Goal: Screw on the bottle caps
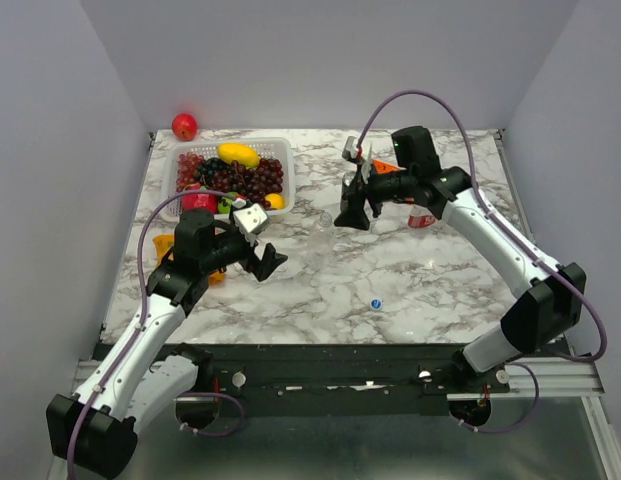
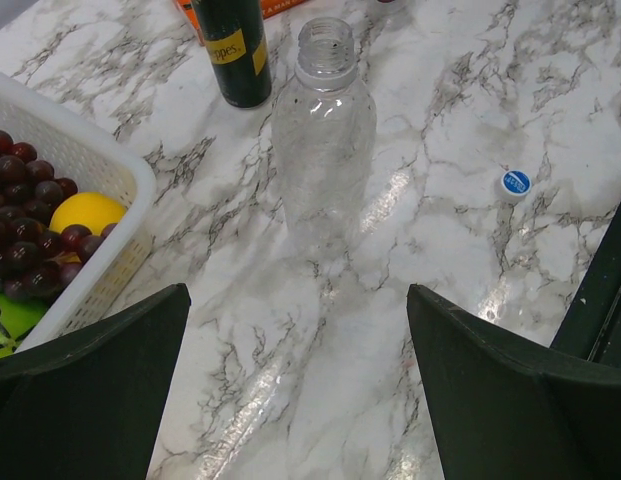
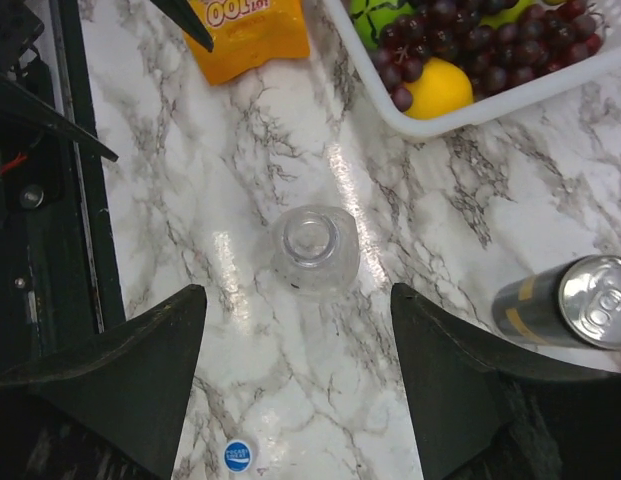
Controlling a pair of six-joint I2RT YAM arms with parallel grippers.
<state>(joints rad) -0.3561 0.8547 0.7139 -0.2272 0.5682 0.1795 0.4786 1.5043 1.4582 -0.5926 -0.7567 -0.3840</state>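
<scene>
Near the middle of the marble table [image 1: 320,290] stands the plain clear bottle [image 2: 323,150], upright and uncapped, its threaded mouth bare. The blue cap [image 2: 515,183] lies flat on the table well apart from it, toward the near edge, printed top up. The right gripper [image 3: 298,295] hovers just to the right of the bottle mouth, fingers spread and nothing between them. The left gripper [image 2: 297,300] faces the bottle from the side, fingers wide apart and also empty. The labelled bottle [image 1: 422,218] sits behind the right arm, its top too hidden to tell whether it is capped.

The step in hand, as I judge it, is taking hold of the clear bottle at its mouth with the right gripper. Later, pinch the blue cap across its rim from straight above so it comes up level. Let the left gripper close on the bottle's body gently, since thin plastic will likely buckle. Seat the cap square on the threads before turning, because a tilted start risks cross-threading. Steer clear of the dark can [image 2: 233,50] standing near the bottle.
</scene>
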